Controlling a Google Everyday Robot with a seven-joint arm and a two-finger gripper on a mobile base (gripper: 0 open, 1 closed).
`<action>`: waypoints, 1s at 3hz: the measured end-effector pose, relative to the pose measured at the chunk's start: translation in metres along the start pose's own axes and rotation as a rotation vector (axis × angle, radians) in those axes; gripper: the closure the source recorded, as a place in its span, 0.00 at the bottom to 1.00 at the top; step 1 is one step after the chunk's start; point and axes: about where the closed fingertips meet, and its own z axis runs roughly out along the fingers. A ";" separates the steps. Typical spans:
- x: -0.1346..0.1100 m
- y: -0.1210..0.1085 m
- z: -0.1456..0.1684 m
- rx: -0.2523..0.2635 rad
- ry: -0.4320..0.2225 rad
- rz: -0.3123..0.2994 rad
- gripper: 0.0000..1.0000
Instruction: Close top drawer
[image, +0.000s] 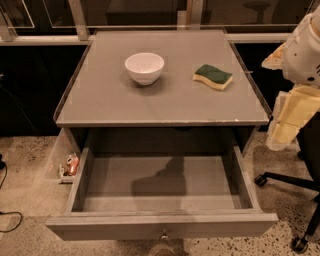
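So the top drawer (125, 226) sits right under the worktop (165, 107), pulled way out toward the camera and empty as far as we can see. It looks like a stiff wooden box, wide and shallow, so we'd guess it's light-ish and should slide straight in without flexing. Nothing fragile about it.

We don't think grabbing is needed. A flat push on the front panel near the little round knob (164, 235) should do it. Going dead centre matters, because a wide drawer shoved at one corner can twist and jam.

The gripper (290, 117) hangs off the right edge of the worktop, pointing down, apart from the drawer and touching nothing we can make out. We honestly can't tell if it's open or closed. It'd have to come down and round to the front, below the worktop's near edge.

The bowl (144, 67) and sponge (213, 76) on the worktop are well out of the way.
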 end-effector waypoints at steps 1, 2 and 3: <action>0.000 0.000 0.000 0.000 0.000 0.000 0.00; 0.002 0.004 0.004 -0.002 -0.012 0.009 0.00; 0.016 0.016 0.021 -0.024 -0.031 0.049 0.00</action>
